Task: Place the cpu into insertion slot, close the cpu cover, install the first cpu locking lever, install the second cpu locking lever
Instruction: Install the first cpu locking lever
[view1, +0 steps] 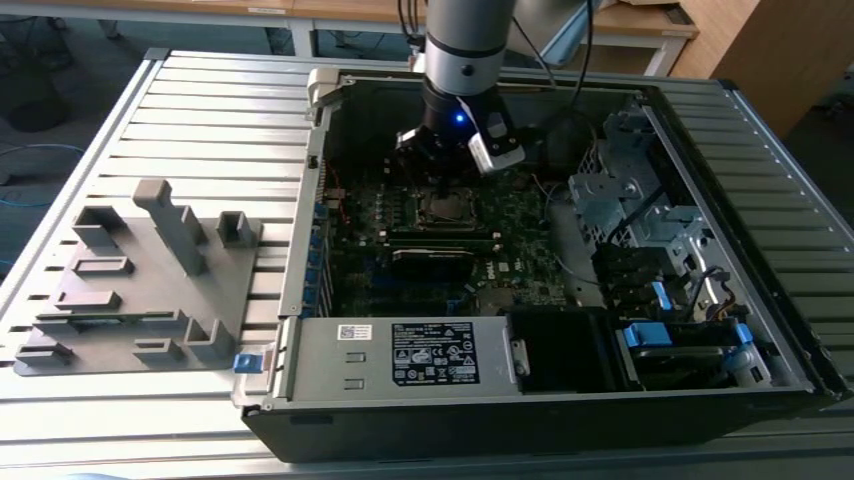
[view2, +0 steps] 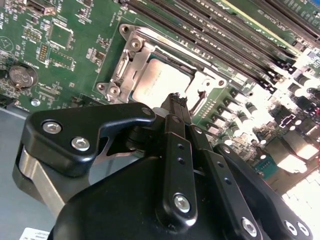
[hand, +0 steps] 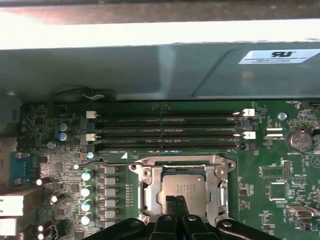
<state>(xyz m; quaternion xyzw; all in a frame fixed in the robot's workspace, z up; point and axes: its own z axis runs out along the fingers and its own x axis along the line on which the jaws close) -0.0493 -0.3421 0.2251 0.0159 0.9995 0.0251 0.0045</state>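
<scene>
Robotics lab or test workshop, by the look. Slatted aluminium workbench (view1: 200, 110) carrying an opened desktop computer case (view1: 534, 420) laid on its side, green motherboard (view1: 521, 215) exposed. Grey fixture block (view1: 134, 290) with slots and upright posts on the bench at the exterior view's left. Industrial robot arm (view1: 467, 40) reaching down into the case, cabling trailing off it. Behind the bench, wooden desks (view1: 647, 22) on metal legs and a loose blue cable (view1: 20, 152) on a dark floor.

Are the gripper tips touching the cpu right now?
Cannot tell. In the second wrist view the shut gripper overlaps the near edge of the cpu, and its tips hide any gap or contact there.
</scene>
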